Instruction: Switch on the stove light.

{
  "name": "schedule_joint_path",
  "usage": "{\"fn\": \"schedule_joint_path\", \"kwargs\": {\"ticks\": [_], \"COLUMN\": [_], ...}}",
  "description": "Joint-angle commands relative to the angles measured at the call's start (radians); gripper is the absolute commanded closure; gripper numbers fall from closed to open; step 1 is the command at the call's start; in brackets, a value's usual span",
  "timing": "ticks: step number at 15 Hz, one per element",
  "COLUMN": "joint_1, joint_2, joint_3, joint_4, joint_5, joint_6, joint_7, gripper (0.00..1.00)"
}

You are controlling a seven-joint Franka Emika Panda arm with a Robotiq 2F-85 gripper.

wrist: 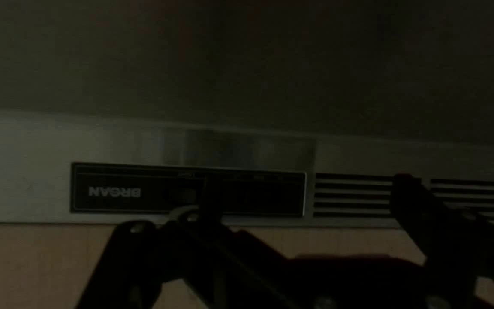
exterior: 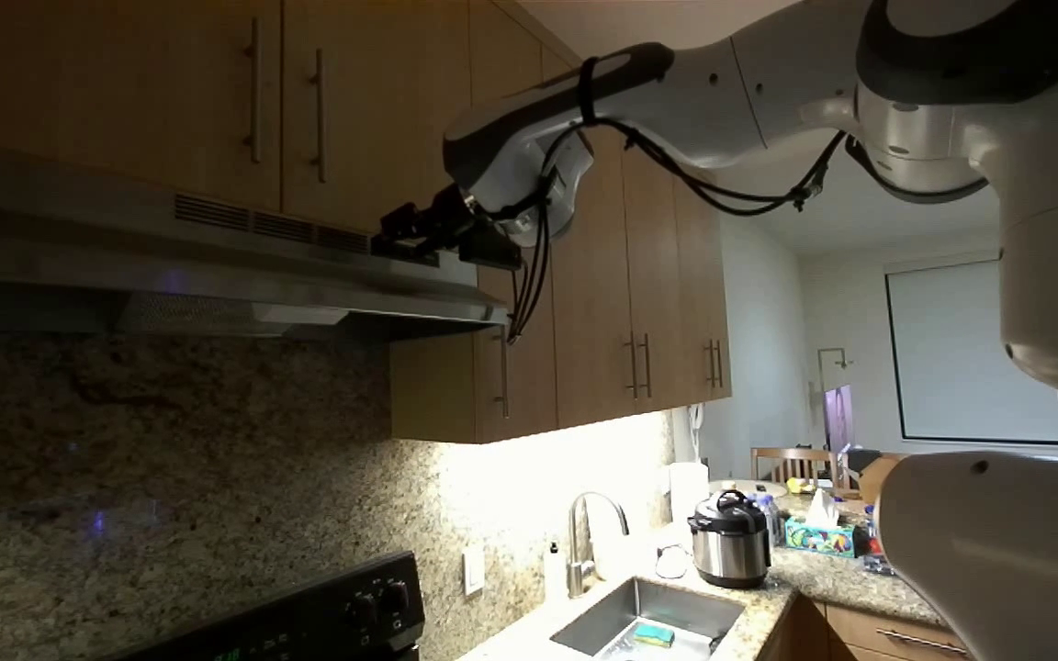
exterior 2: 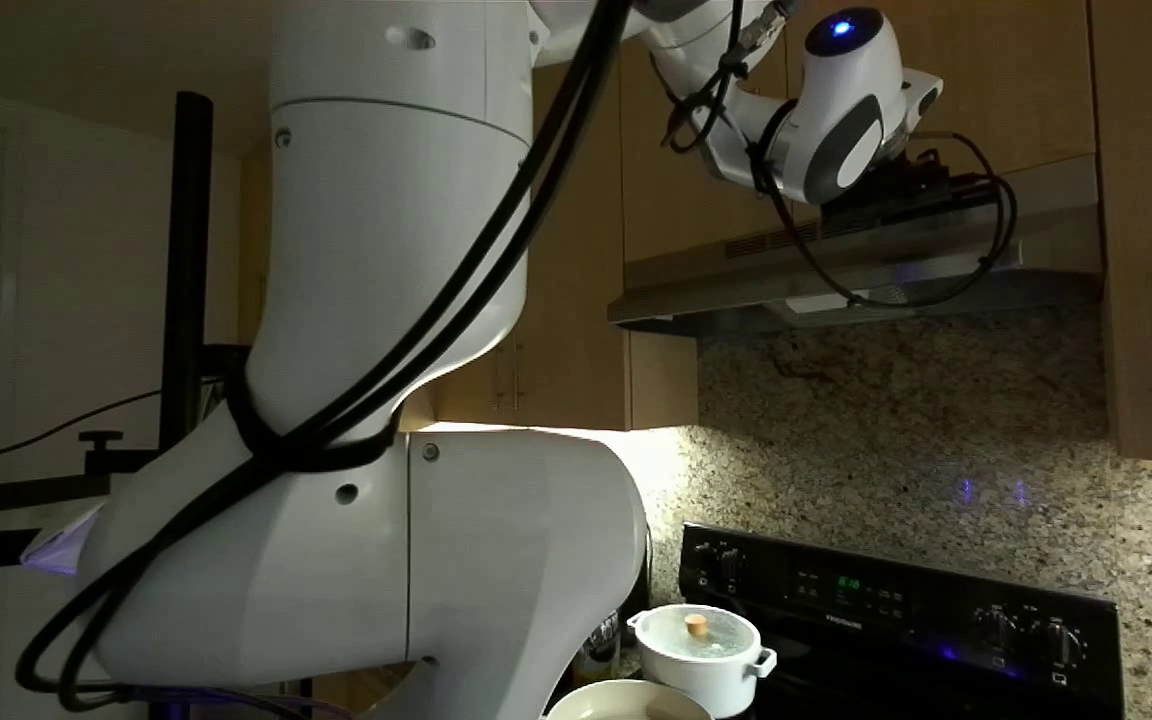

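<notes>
The stainless range hood [exterior: 345, 275] hangs under the cabinets and also shows in an exterior view [exterior 2: 676, 290]. Its pale lamp cover [exterior: 299, 315] underneath looks unlit. In the dark, upside-down wrist view, the black BROAN control panel [wrist: 114, 176] sits on the hood front. A small rocker switch [wrist: 181, 195] shows on it beside one fingertip. My gripper [wrist: 309, 182] is open and empty. One finger overlaps the panel, the other the vent slots. I cannot tell if a finger touches the panel. In an exterior view the gripper [exterior: 391, 234] is at the hood's front face.
Wooden cabinets [exterior: 382, 101] rise above the hood, with bar handles. Vent slots [wrist: 352, 196] run beside the panel. Below stand the stove's black back panel [exterior 2: 896, 600] and a white pot [exterior 2: 701, 660]. Loose cables [exterior: 538, 266] hang from the wrist near the hood's edge.
</notes>
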Motion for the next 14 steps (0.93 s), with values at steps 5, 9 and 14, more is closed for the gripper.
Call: {"fn": "schedule_joint_path", "kwargs": {"ticks": [5, 9, 14], "joint_1": [0.213, 0.356, 0.52], "joint_2": [-0.062, -0.094, -0.16], "joint_3": [-0.181, -0.321, -0.466], "joint_4": [0.065, 0.11, 0.173], "joint_5": [-0.017, -0.086, -0.252], "joint_6": [-0.055, -0.096, -0.116], "joint_7": [-0.036, -0.001, 0.049], "gripper": [0.0, 0.0, 0.0]}}
